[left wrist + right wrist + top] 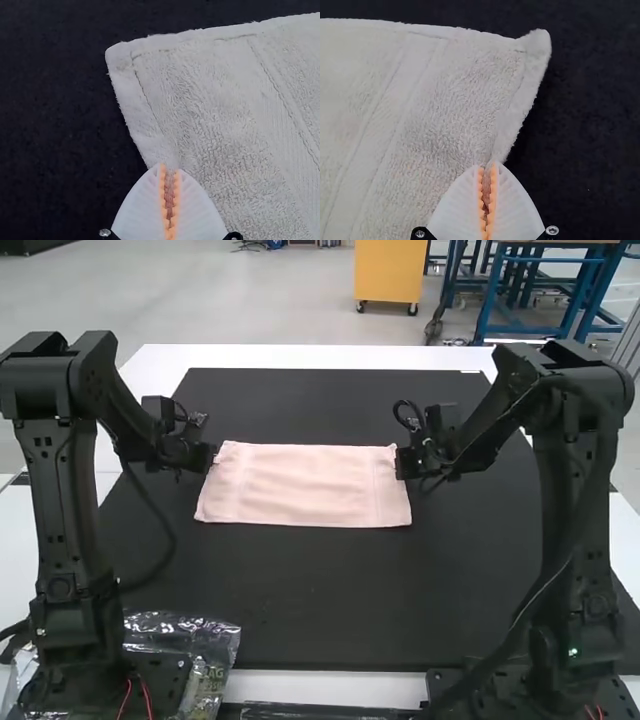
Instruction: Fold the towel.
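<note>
Okay, both sides pinched. Left pincer (170, 167) has the side hem of the towel (305, 485) between its pads, a bit in from a corner; right pincer (487, 165) has the opposite side hem, same story. Towel lies flat as a wide strip on the black mat (320, 610), on the white counter (330, 356), long edges running between the arms. Might be doubled already; I can't count layers from here.

For this fold I'd raise both sides together, same height, same speed, with light outward tension so the middle doesn't sag. Small lift first, to check that each pincer has the layers I want and nothing drags. Then carry over square, line up the long edges, lower, and release both at once. Main risk: the grips sit in from the corners, so the free corners may flop or tuck under. Pull too hard and the terry could slip out.

Containers: one crumpled clear plastic bag (216, 635) by the left arm's base (75, 660). Can't make out what's inside. I'd leave it alone.
</note>
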